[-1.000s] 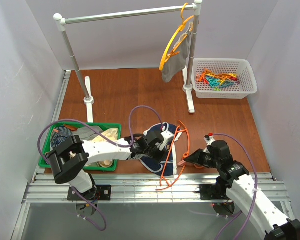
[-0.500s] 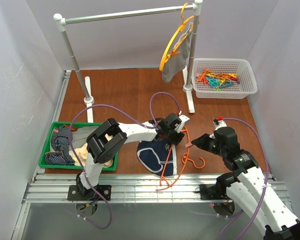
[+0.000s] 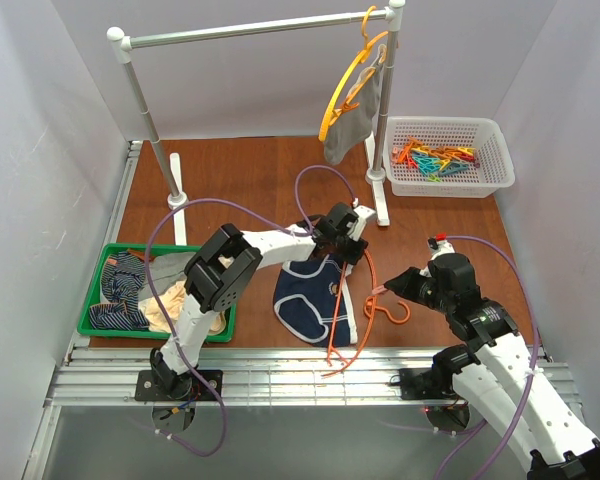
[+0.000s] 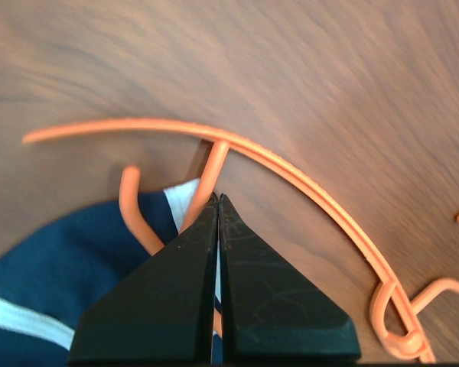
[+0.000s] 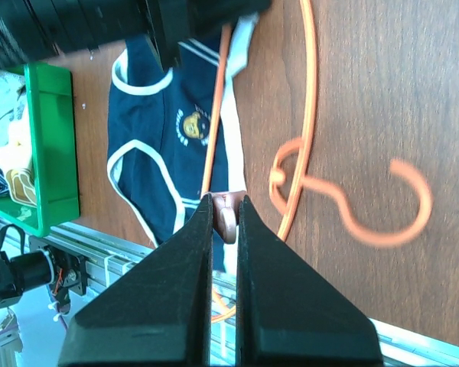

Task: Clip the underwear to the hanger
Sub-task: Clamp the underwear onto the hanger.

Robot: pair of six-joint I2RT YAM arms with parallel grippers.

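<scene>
Brown clip point(image 5: 228, 222) pinched in right end effector point(image 5: 226, 200); left end effector point(image 4: 218, 199) closed.

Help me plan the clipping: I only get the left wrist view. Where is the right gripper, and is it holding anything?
Observer: The right gripper is just right of the navy blue fabric briefs, shut on a small brownish clip.
Operator: And the hook?
Observer: The hook of the thin red-orange plastic hanger lies flat on the table, right beside that gripper's tip, on its near side.
Operator: Any spare clips?
Observer: Yes, a white plastic basket at the far right corner holds a pile of coloured clips.
</scene>
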